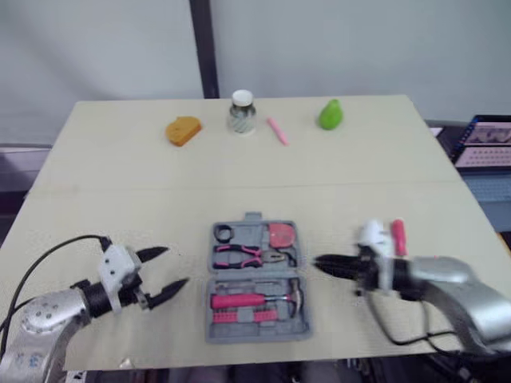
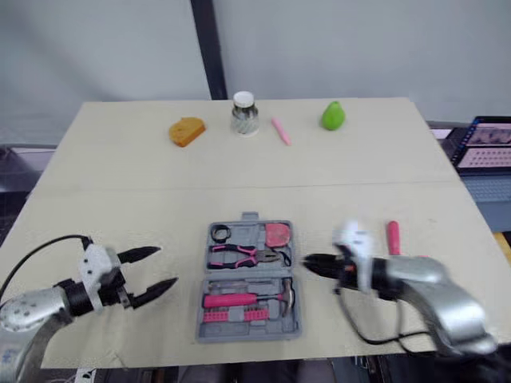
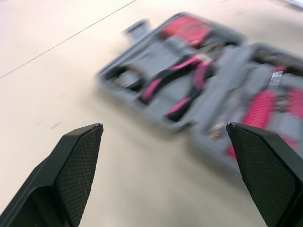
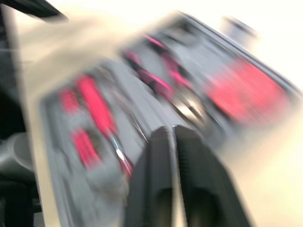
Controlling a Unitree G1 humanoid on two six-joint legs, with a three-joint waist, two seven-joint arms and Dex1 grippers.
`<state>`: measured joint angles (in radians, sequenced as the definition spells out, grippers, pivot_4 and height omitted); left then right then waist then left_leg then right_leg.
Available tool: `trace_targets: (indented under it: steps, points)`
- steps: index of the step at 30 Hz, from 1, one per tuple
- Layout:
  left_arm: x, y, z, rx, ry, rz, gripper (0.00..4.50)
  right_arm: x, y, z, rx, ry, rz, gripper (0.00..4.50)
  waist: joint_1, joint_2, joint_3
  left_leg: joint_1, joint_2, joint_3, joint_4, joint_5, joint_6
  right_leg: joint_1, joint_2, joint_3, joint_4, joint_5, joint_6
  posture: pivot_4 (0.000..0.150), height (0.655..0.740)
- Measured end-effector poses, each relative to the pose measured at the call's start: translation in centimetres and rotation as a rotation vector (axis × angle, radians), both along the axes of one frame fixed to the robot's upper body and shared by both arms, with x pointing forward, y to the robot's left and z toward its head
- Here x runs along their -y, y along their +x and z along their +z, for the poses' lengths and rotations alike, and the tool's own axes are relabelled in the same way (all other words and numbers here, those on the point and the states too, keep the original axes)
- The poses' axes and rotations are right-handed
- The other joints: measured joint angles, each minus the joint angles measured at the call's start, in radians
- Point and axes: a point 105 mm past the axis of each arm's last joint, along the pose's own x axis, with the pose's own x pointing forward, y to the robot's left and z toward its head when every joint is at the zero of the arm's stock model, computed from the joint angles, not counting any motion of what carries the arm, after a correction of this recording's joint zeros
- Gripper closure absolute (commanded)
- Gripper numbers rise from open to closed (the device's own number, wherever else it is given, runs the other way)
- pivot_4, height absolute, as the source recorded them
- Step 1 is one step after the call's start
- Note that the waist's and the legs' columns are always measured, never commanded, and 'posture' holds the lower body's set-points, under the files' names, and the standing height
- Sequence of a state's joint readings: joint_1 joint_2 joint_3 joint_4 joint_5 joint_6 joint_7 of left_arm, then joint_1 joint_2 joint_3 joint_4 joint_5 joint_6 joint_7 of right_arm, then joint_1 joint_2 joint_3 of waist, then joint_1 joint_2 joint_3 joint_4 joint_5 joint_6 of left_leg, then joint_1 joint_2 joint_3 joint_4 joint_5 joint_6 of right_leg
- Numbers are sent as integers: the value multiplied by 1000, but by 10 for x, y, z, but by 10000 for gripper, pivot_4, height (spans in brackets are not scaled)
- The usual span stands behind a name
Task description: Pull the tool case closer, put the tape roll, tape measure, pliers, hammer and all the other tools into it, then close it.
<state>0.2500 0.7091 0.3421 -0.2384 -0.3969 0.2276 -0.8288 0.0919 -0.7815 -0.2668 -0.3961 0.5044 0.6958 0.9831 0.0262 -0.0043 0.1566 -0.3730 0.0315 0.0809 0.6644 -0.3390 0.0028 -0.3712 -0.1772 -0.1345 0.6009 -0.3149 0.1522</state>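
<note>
An open grey tool case (image 1: pixel 239 274) lies near the front edge of a pale surface (image 1: pixel 120 183). Inside it are pink-handled pliers (image 1: pixel 238 255), a hammer (image 1: pixel 247 301), a tape measure (image 1: pixel 281 234) and a dark tape roll (image 1: pixel 223 233). The left hand (image 1: pixel 176 266) hovers just left of the case, its fingers spread wide. The right hand (image 1: pixel 321 263) points at the case's right side with its fingers pressed together, holding nothing. A pink-handled tool (image 1: pixel 398 236) lies loose on the surface to the right of the case.

Bare table (image 1: pixel 190 254) lies between the left gripper (image 1: pixel 164 269) and the tool case (image 1: pixel 255 327). The tool case stands directly ahead of the right gripper (image 2: pixel 307 263); a pink tool (image 2: pixel 393 237) lies beside its wrist.
</note>
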Motion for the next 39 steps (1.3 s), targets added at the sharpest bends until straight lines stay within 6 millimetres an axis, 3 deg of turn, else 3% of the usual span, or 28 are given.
trace_targets:
  steps: [1,5,6,9,13,17,21,23,25,30,33,39]
  points:
    - [-18,1,-2,-14,6,61,0,26,-4,-1,-13,-16,-90,22305,0,-1,0,0,0,1,0,0,0,0,0,0,0,0,0,1500,7400]
    - [-54,0,-3,-25,10,182,0,77,-18,-6,-25,-25,-276,2715,-10,-3,2,4,2,8,0,0,0,0,0,3,0,0,0,1500,7400]
    - [-66,-1,-5,-24,13,221,0,94,-23,-7,-22,-25,-340,470,-13,-4,2,4,2,8,0,0,0,0,0,4,0,0,0,1500,7400]
    - [-94,-9,-10,-26,18,326,0,133,-30,-9,1,-31,-508,470,-19,-4,3,5,2,9,0,0,0,-3,0,5,0,0,0,1500,7400]
    - [-113,-19,-14,-14,39,395,0,170,-39,-21,30,-34,-706,470,-28,-4,3,4,2,10,-1,0,0,-4,-1,5,2,0,0,1500,7400]
    - [-116,-23,-18,-9,34,419,0,181,-44,-31,29,-41,-766,470,-29,-4,3,4,2,11,-1,-1,0,-4,-1,5,2,0,0,1500,7400]
    - [-114,-22,-19,-5,29,418,0,181,-40,-28,50,-43,-774,470,-29,-3,3,5,3,11,0,0,0,-4,-2,5,4,0,0,1500,7400]
    - [-105,-18,-20,-9,21,384,0,175,-34,-26,55,-45,-764,470,-29,-3,3,5,3,11,0,-1,0,-4,-2,5,4,0,0,1500,7400]
    - [-80,-7,-20,-6,5,287,0,163,-25,-26,66,-38,-755,470,-27,-3,3,4,3,11,0,0,0,-4,-2,5,4,1,0,1500,7400]
    - [10,21,-5,41,-13,-70,0,133,0,-32,69,-65,-759,470,-18,-3,3,4,1,10,1,0,0,-4,-3,5,6,1,0,1500,7400]
    - [59,27,6,80,-17,-285,0,124,9,-42,47,-80,-796,470,-20,-3,3,4,1,11,1,0,0,-4,-3,5,6,1,0,1500,7400]
    - [111,33,21,122,-38,-516,0,110,24,-45,49,-82,-802,470,-28,0,4,4,1,11,1,0,0,-4,-2,5,6,1,0,1500,7400]
